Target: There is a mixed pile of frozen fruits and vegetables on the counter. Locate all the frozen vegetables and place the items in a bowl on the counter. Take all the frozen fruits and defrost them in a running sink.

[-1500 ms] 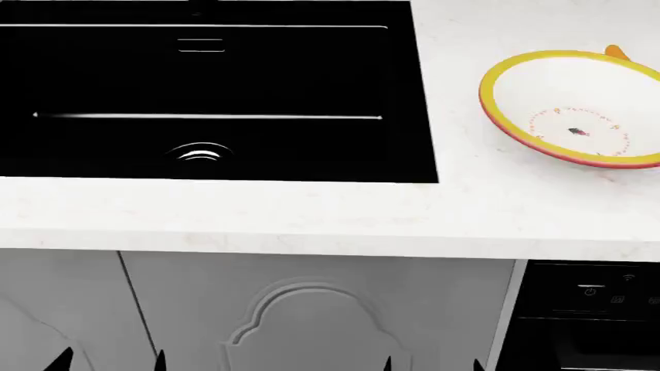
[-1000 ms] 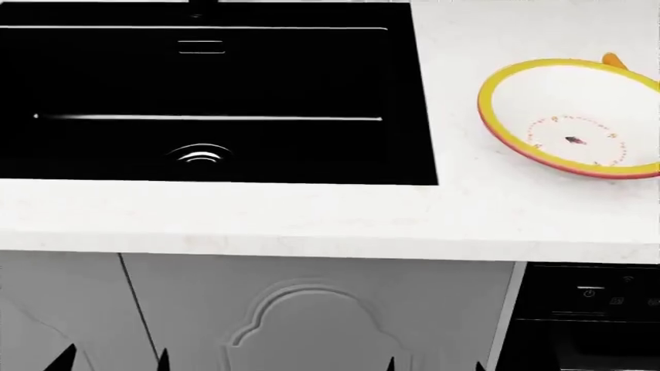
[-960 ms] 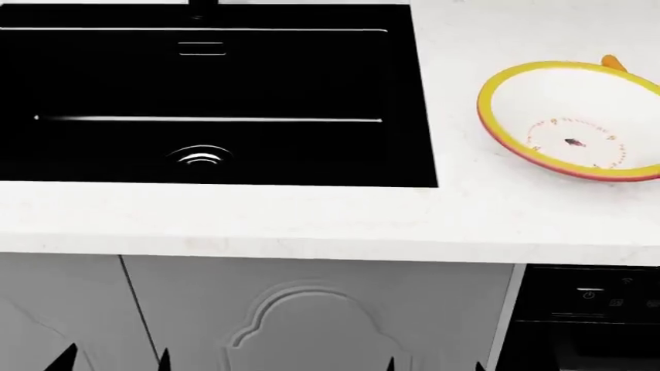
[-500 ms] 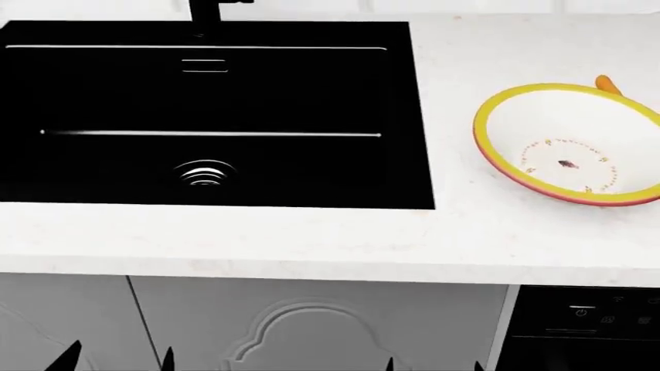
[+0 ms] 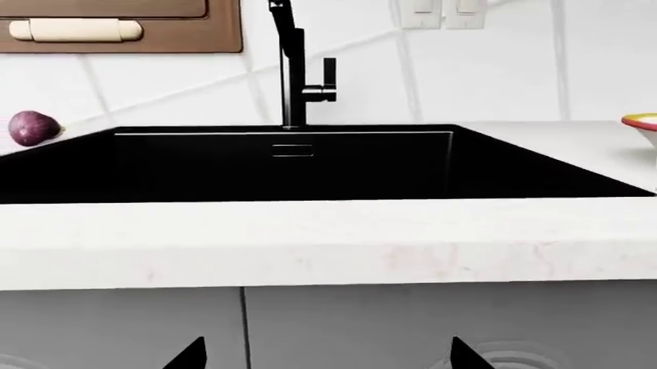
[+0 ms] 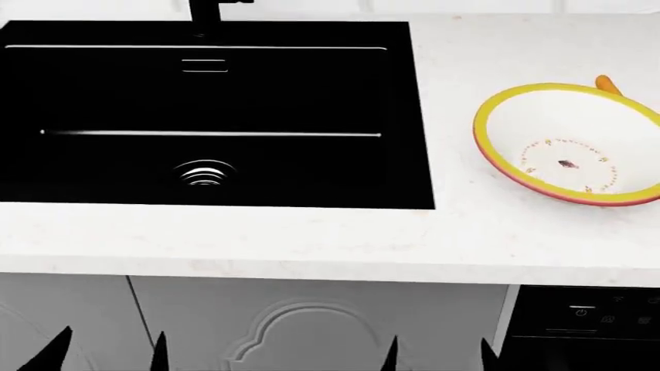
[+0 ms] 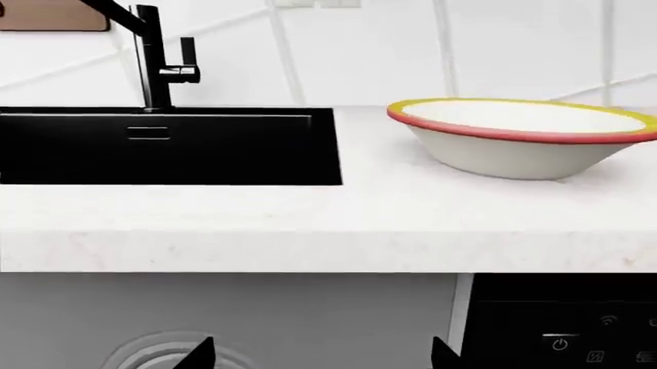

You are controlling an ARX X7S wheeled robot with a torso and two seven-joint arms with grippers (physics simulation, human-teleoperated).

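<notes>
Both grippers, left gripper (image 6: 108, 352) and right gripper (image 6: 438, 355), hang spread apart below the counter (image 6: 309, 243). The bowl (image 6: 495, 104) sits at three o'clock from the sink (image 6: 309, 85)

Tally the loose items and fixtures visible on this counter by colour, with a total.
Black: 2, the rectangular glossy black sink basin and the tall black tap with side lever
White with yellow rim: 1, the wide shallow bowl
Orange: 1, a small orange carrot tip showing behind the bowl
Purple: 1, a rounded purple item beside the sink
Total: 5
</notes>
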